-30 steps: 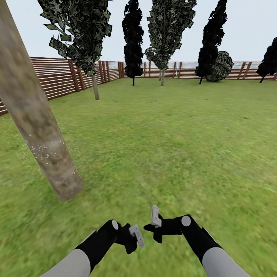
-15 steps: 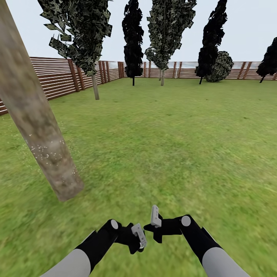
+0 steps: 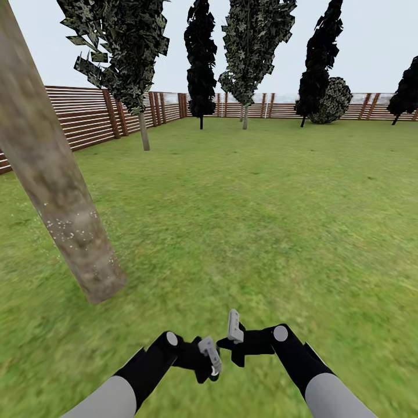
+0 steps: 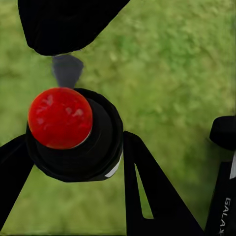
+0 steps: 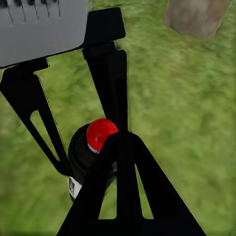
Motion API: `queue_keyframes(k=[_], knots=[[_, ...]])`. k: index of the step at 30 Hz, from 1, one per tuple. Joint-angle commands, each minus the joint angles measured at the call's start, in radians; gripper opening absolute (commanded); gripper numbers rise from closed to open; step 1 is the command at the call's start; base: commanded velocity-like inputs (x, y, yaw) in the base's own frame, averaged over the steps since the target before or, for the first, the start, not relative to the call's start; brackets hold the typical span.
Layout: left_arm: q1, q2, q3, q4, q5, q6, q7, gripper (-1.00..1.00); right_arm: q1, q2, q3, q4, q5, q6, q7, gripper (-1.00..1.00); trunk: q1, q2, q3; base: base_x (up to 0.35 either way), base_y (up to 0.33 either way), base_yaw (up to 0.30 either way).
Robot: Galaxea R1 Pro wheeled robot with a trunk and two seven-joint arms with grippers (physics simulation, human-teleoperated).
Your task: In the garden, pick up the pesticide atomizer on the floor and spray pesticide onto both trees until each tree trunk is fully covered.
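Observation:
The pesticide atomizer [image 4: 73,135], a dark little sprayer with a red top, sits between the fingers of my left gripper [image 3: 210,355], which is shut on it. In the right wrist view the atomizer [image 5: 96,142] appears held over the grass. My right gripper [image 3: 233,326] hangs just right of the left one, shut and empty. A thick mottled tree trunk [image 3: 64,215] leans through the left of the head view, with white pesticide specks [image 3: 68,227] on its lower part. A second tree [image 3: 143,130] stands farther back by the fence.
Green lawn [image 3: 261,220] spreads ahead and to the right. A brown slat fence [image 3: 87,119] runs along the left and the far side, with dark trees and a round bush [image 3: 332,100] in front of it.
My left gripper has turned slightly toward the right gripper with the atomizer in it. The loose specks drifting beside the near trunk have thinned.

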Motion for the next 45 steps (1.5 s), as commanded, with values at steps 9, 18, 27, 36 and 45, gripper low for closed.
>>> queue_keyframes(k=[9,18,27,36,45], knots=[[0.001,0.169,0.009,0.012,-0.065,0.015,0.006,-1.00,0.000,-0.007,-0.002,0.004,0.001,0.000,0.000,-1.00,0.000,0.000,0.000,0.000,0.000,0.000],[0.024,0.227,0.648,0.018,-0.054,-0.056,0.203,-1.00,0.010,-0.072,-0.494,0.154,0.001,0.029,-0.488,-1.00,0.000,0.000,0.000,0.000,0.000,0.000],[0.092,0.229,0.801,0.182,0.086,-0.167,0.437,-1.00,0.162,-0.098,-0.583,0.404,-0.004,-0.030,-1.089,1.00,0.000,0.000,0.000,0.000,0.000,0.000],[0.152,0.229,0.810,0.183,0.118,-0.298,0.531,-1.00,0.176,-0.084,-0.589,0.476,-0.084,-0.059,-1.088,1.00,-0.012,0.021,0.009,0.000,0.000,0.000],[0.205,0.233,0.860,0.181,0.128,-0.300,0.531,-1.00,0.279,-0.085,-0.591,0.476,-0.081,-0.365,-1.090,1.00,-0.046,0.084,0.038,0.000,0.000,0.000]])
